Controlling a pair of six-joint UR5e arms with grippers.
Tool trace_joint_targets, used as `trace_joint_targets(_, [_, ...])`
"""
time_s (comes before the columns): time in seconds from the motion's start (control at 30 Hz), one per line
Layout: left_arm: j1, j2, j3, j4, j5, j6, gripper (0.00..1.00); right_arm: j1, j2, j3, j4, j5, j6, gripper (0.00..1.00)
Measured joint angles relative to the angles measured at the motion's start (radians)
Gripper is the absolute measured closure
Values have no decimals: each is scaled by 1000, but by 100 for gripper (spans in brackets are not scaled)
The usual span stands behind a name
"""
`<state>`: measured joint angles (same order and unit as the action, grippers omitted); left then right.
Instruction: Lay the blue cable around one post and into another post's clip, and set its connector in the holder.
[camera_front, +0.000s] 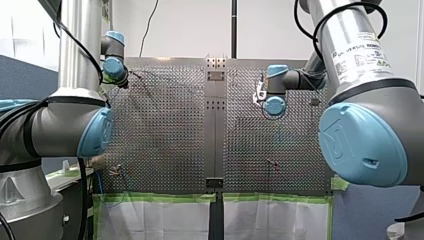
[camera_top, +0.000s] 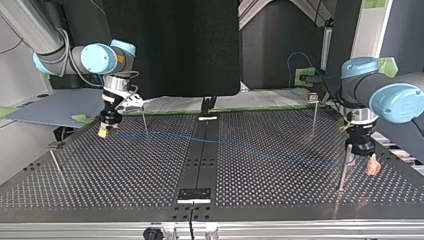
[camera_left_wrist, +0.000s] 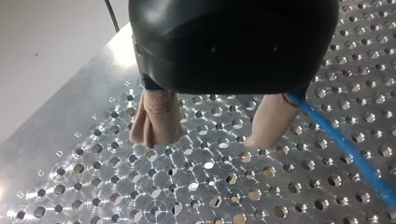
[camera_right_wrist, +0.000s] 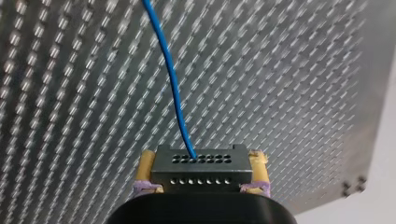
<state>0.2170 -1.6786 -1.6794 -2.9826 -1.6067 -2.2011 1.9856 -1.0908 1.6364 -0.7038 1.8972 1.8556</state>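
Top view, left to right. My right gripper (camera_top: 103, 132) was clamped on the connector (camera_right_wrist: 201, 167), low over the table (camera_top: 280, 200) at its far left corner. A thin post (camera_top: 145, 120) stood just beside it, so a swing that way could have struck it or snagged the blue cable (camera_top: 260, 152). The cable lay across the middle toward the near post (camera_top: 343, 170); tugging the connector away could have dragged it off line. My left gripper (camera_left_wrist: 210, 137) was spread and held nothing, with the cable just outside one finger (camera_left_wrist: 271, 122). Closing there would likely have missed it. The clip post (camera_top: 313, 115) stood near, further back. Open room was in the middle and on the near side. Table edges were close to both grippers.
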Motion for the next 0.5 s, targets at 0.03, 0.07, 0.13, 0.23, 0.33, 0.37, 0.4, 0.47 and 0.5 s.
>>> trace_joint_targets(0.03, [0,0,0,0,0,0,0,-7,7,7,-7,-1,6,100])
trace_joint_targets(0.07, [0,0,0,0,0,0,0,-15,14,14,-15,-1,12,100])
trace_joint_targets(0.13, [-1,0,0,0,0,0,0,-33,31,33,-33,-4,19,100])
trace_joint_targets(0.23, [-1,0,0,1,0,0,0,-59,57,59,-59,-8,13,100])
trace_joint_targets(0.33, [-1,0,0,1,0,1,0,-83,82,83,-83,-16,-3,100])
trace_joint_targets(0.37, [-1,0,0,2,0,1,0,-91,89,90,-90,-19,-8,100])
trace_joint_targets(0.4, [-1,0,0,2,0,1,0,-101,100,101,-101,-22,-15,100])
trace_joint_targets(0.47, [-1,0,0,2,0,1,0,-117,115,116,-116,-25,-23,100])
trace_joint_targets(0.5, [-1,0,0,2,0,1,0,-126,125,126,-126,-27,-26,100])
